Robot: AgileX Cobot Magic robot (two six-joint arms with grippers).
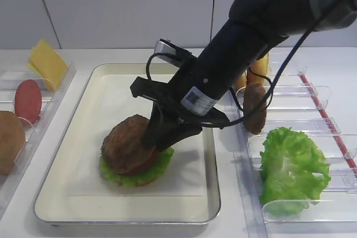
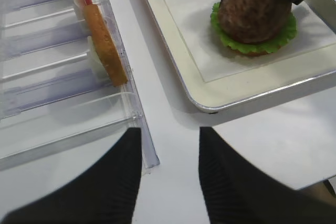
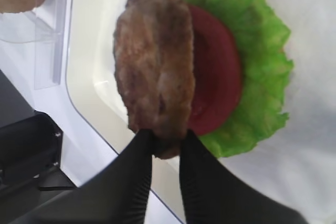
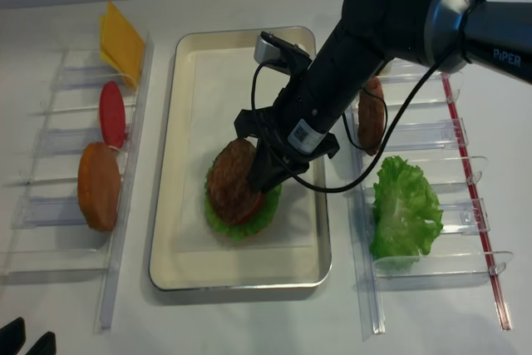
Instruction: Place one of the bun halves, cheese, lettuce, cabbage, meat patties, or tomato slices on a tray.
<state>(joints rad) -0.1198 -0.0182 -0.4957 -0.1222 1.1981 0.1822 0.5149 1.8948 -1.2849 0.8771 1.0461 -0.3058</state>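
- Tilting over a tomato slice (image 3: 215, 77) and lettuce (image 3: 262, 77), the patty (image 3: 155, 61) sits mid-tray (image 1: 83, 137), long axis running up the wrist frame.
- Right gripper (image 3: 167, 145) fingers pinch the patty's lower edge.
- Racks (image 4: 416, 205) flank the tray; spare lettuce at right, cheese (image 4: 122, 39) upper left.
- Left gripper (image 2: 170, 171) hangs released, lower left.

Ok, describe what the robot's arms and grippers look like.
The right arm is glossy black with rounded joints, white PIPER lettering, a white barcode sticker and loose black cables. A small silver camera box sits near its wrist. Both the right gripper and the left gripper have matte black, ribbed fingers.
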